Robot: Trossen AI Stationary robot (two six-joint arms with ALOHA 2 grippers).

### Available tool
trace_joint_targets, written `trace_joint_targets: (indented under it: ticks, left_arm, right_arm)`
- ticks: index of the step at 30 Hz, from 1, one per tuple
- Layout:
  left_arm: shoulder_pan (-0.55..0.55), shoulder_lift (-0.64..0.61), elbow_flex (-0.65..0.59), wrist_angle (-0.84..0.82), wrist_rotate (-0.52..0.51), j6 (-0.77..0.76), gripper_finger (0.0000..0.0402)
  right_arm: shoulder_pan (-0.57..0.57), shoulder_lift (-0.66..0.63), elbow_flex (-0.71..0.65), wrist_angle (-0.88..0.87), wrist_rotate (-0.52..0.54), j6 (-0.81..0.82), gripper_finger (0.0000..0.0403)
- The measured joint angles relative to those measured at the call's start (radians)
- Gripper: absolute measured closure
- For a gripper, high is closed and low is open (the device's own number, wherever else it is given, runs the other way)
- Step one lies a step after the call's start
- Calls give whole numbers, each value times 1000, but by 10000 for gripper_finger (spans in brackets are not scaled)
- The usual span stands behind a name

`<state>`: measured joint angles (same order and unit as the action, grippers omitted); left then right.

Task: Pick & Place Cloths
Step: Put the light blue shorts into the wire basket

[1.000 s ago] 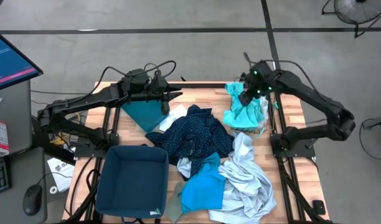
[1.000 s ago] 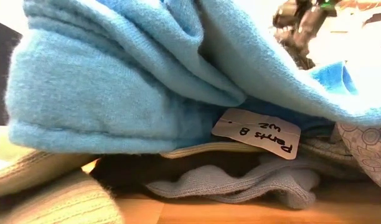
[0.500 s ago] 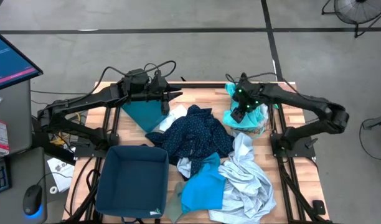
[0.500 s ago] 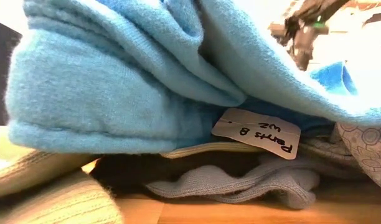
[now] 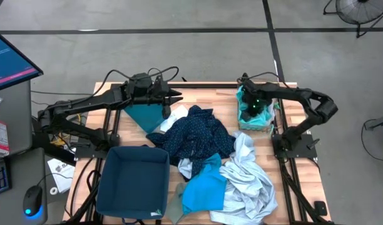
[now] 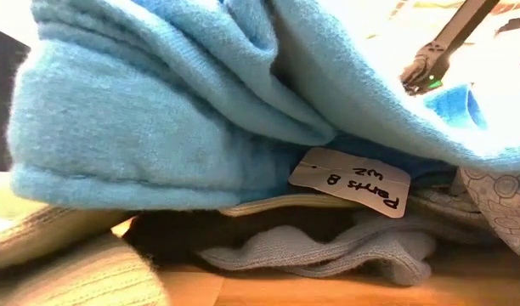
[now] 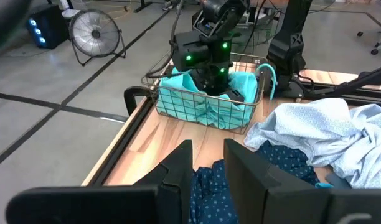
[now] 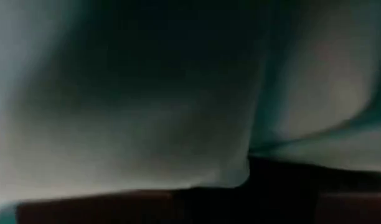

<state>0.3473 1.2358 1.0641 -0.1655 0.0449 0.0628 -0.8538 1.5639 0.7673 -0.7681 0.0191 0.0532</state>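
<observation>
A turquoise-and-white cloth [image 5: 257, 117] lies bunched in the wire basket [image 7: 178, 99] at the far right. My right gripper [image 7: 214, 82] points down into it, its tip buried in the fabric. My left gripper [image 7: 209, 165] hovers open and empty above the far left of the table, over a teal cloth [image 5: 144, 115]. On the table lie a navy dotted cloth [image 5: 194, 137], a pale grey-blue cloth [image 5: 248, 178], a bright blue cloth [image 5: 204, 187] and a small grey-green one [image 5: 174, 207].
A dark-blue plastic bin [image 5: 132, 184] stands at the near left. The basket's wire rim surrounds my right gripper. In the low view, blue cloths [image 6: 183, 110] with a paper tag [image 6: 349, 183] block most of the sight.
My right gripper has tipped to point down and has sunk into the basket. The turquoise-and-white cloth, which spilled over the basket's left side, is now gathered compactly inside it.
</observation>
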Motion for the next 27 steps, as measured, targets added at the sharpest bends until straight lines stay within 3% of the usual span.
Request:
trace_joint_targets:
  ticks: [3, 8, 19, 27]
  left_arm:
    - [0, 0, 0, 6, 0, 2, 325]
    - [6, 0, 0, 7, 0, 2, 325]
    - [6, 0, 0, 8, 0, 0, 325]
    - [6, -1, 0, 8, 0, 0, 325]
  right_arm:
    - [50, 41, 19, -1, 80, 21, 371]
    - [97, 60, 115, -90, 80, 37, 394]
    - [113, -139, 344, -393, 144, 42, 375]
    - [101, -256, 423, -271, 155, -52, 368]
